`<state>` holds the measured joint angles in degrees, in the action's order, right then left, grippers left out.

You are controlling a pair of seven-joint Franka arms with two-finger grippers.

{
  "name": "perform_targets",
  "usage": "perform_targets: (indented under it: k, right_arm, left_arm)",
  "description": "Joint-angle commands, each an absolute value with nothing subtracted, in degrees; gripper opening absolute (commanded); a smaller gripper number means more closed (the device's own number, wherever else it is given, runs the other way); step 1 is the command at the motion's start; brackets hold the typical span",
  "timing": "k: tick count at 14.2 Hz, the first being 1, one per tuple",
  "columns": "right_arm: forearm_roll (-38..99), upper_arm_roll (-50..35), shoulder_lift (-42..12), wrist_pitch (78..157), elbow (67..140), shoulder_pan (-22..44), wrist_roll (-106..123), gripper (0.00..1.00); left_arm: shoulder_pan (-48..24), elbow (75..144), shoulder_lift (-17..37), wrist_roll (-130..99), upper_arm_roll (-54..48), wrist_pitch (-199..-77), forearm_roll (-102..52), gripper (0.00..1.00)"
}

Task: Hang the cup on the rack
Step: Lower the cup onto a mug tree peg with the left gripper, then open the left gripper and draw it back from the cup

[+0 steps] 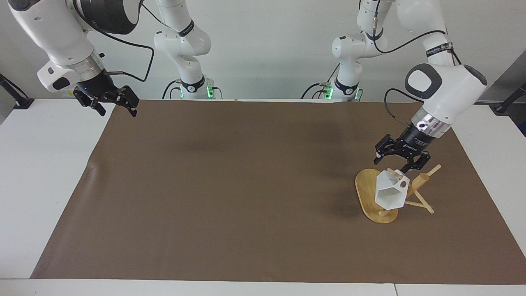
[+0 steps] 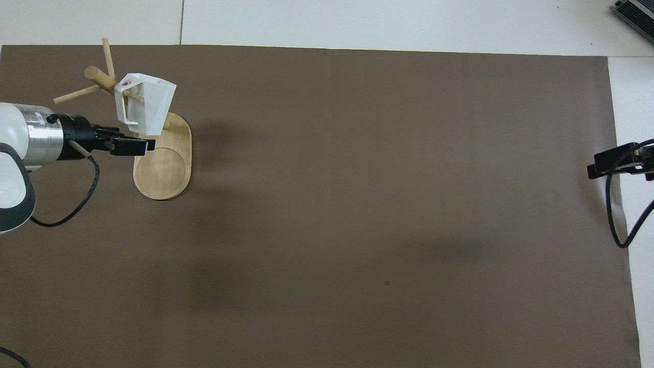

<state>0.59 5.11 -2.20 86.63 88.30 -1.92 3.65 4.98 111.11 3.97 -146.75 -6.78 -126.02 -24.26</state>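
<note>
Cup: the white faceted cup (image 1: 391, 192) hangs by its handle on a peg of the rack (image 1: 376, 197), its open rim turned away from the robots.
Rack: the bamboo mug tree stands on the brown mat (image 1: 246, 185) toward the left arm's end of the table.
Left gripper: the left gripper (image 1: 400, 157) hovers just above the cup, fingers spread, holding nothing.
Right gripper: the right gripper (image 1: 111, 102) waits over the mat's edge at the right arm's end, fingers apart and empty.
Facing view: shows the gap between the left fingertips and the cup's handle.
Overhead view: shows the cup's tapering side (image 2: 145, 104) and the peg through its handle; there the left gripper (image 2: 134, 145) overlaps the rack's oval base (image 2: 163, 168).
</note>
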Motion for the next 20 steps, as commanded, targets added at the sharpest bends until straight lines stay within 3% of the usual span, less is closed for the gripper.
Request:
perform_targets:
  k: [1, 11, 20]
  right_arm:
    - [0.53, 5.27, -1.93, 85.69, 88.15, -1.93, 1.58, 1.00]
    - [0.53, 5.10, -1.93, 89.82, 88.51, -1.76, 1.49, 1.00]
    - [0.61, 5.01, -1.58, 89.65, 88.68, -1.58, 1.76, 1.00]
  left_arm:
    - [5.89, 109.95, 2.29, -139.96, -7.12, -119.81, -22.24, 1.00]
    - [5.53, 109.43, -1.84, -103.57, -7.21, -113.56, -16.17, 1.00]
    - [4.92, 102.31, -0.79, -74.04, -7.47, -108.81, -12.84, 1.00]
